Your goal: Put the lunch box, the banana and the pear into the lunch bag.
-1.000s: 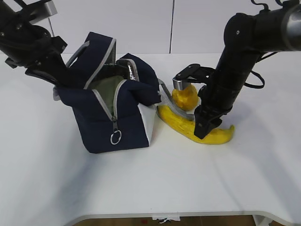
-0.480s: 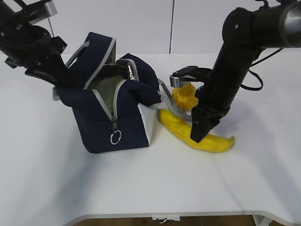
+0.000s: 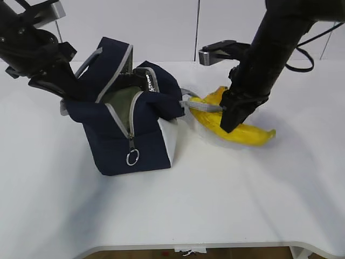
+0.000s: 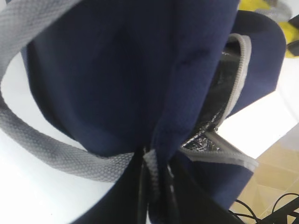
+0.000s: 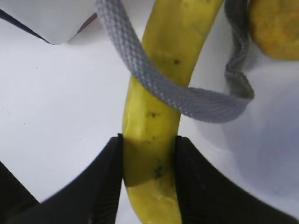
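While the lunch bag [image 3: 126, 127] stands open on the white surface [image 3: 172, 205], its navy mouth gaping and its zipper ring hanging at the front, the right tool [image 5: 148, 158] pinches the banana [image 5: 161, 116] between its two black fingers [image 5: 105, 179], which press against both sides of the fruit. In the exterior view the banana [image 3: 237, 129] sits just right of the bag, its far end pointing away from it. A grey webbing handle [image 5: 159, 88] is draped across the banana's middle. The pear [image 5: 275, 28] lies just beside the banana, partly cut off at the edge of the right wrist view. The left tool [image 4: 156, 196] is pressed onto a navy fold of the bag's rim [image 4: 163, 140], silver lining [image 4: 219, 98] showing inside the opening.
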Controlling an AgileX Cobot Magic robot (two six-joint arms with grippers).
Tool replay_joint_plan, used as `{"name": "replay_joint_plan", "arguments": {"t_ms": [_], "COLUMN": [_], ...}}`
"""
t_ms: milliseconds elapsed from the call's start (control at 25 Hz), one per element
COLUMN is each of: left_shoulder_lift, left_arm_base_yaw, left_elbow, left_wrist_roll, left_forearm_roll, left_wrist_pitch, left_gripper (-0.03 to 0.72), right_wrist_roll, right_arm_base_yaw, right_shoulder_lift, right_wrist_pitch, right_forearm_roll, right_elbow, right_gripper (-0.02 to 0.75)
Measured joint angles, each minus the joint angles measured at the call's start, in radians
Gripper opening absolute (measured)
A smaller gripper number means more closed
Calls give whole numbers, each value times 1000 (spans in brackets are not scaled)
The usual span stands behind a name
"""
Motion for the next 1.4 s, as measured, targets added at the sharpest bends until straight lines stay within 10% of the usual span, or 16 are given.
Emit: {"name": "replay_joint_plan", "arguments": {"t_ms": [960,1400], "left_shoulder_lift": [0,0], "left_arm_base_yaw": [0,0], "left_elbow": [0,0], "left_wrist_roll": [0,0], "left_forearm_roll": [3,-41], "left_wrist_pitch": [7,26], "left_gripper": [13,13], "right_wrist_roll": [254,359], "right_arm_base_yaw": [0,0], "right_shoulder_lift": [-339,-316], "right_wrist_pitch": [32,-88], "right_forearm_roll": [-279,408], "right_elbow": [-35,-96], "right_gripper": [269,269]}}
